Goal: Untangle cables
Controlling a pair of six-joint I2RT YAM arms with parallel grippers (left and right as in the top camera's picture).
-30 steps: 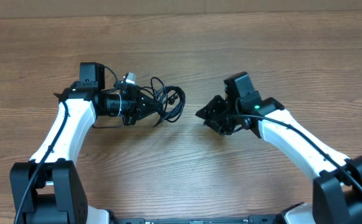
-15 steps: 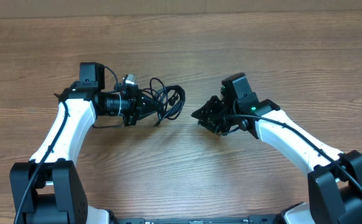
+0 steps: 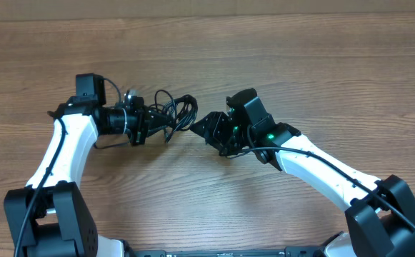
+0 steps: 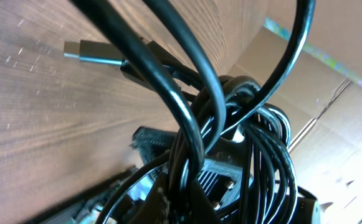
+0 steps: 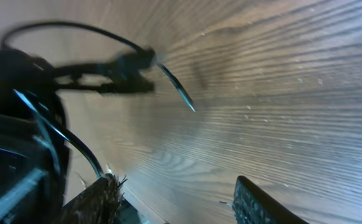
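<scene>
Cables (image 3: 178,111) bunched left of frame centre, clamped in the closed left gripper (image 3: 148,123). Jaws parted and empty, the right gripper (image 3: 200,127) sits just right of the bundle, nearest its loose loops.

From above we look straight down on the desk (image 3: 278,50), far enough back to take in both arms and the cables (image 3: 176,113) between them. Our left wrist view sits pressed right against the cables (image 4: 230,143), which fill the picture, with the desk tilted behind them. Our right wrist view rides low over the desk, looking past its own fingers (image 5: 100,199) at those cables from the opposite side, blurred.
</scene>
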